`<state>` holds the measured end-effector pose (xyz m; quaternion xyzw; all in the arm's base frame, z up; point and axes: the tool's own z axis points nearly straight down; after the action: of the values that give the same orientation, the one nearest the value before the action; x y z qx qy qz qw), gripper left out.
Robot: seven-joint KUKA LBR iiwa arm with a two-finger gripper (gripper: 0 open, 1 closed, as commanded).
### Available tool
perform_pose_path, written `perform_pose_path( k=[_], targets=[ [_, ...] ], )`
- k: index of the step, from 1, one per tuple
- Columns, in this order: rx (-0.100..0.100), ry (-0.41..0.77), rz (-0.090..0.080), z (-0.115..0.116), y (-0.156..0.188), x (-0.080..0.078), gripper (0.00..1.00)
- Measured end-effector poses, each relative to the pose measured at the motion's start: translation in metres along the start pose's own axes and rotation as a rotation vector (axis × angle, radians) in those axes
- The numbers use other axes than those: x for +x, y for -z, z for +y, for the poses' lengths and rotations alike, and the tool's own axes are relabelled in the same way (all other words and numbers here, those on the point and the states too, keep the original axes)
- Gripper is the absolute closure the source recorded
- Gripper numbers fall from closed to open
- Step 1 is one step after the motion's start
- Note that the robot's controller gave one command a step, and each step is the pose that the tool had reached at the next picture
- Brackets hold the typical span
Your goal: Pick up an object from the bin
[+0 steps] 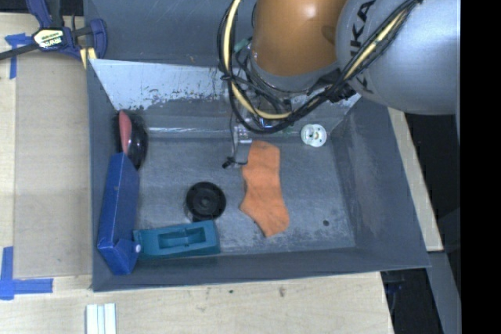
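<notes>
Grey bin (333, 195): gripper (239, 146) mid-bin, at far-left tip of orange cloth (263, 188). Wrist hides most; we can't tell open/shut or whether it's gripping. Black disc (205, 200) near-left.

Bin (321, 199) holds orange cloth (264, 192), black disc (205, 200), teal block (178, 238).

Orange cloth (263, 192) ctr; black disc (205, 200) lower mid; teal block (178, 239) & blue bar (117, 211) lower left; white cap (314, 136) rt of ctr; grey bin (368, 184).
</notes>
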<state>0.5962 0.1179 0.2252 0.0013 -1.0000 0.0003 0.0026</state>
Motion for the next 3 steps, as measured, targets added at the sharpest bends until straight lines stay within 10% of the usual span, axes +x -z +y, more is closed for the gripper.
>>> perform_pose_path(
  k=[1, 3],
  targets=[
    [-0.001, -0.003, -0.009, -0.001, 0.005, -0.001, 0.00],
    [0.000, 0.096, -0.002, 0.000, -0.089, 0.025, 0.00]
  ],
)
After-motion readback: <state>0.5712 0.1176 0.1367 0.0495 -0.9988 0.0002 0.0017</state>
